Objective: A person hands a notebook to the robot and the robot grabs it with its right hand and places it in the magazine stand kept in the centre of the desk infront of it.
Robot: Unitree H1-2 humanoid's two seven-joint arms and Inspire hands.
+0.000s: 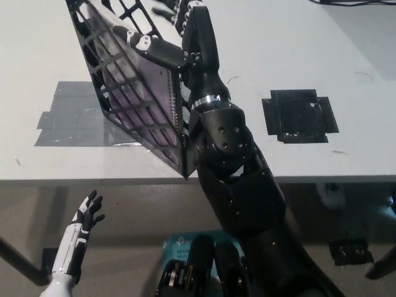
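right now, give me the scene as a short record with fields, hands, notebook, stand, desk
right hand: black right hand at the top of the stand, fingers opened to release the notebook
left hand: white left hand low at the left, below the desk edge, open, holding nothing
notebook: purple notebook inside the stand, seen through its lattice wall, spiral edge toward the arm
stand: black magazine stand on grey tape
desk: white desk, black tape patch at the right
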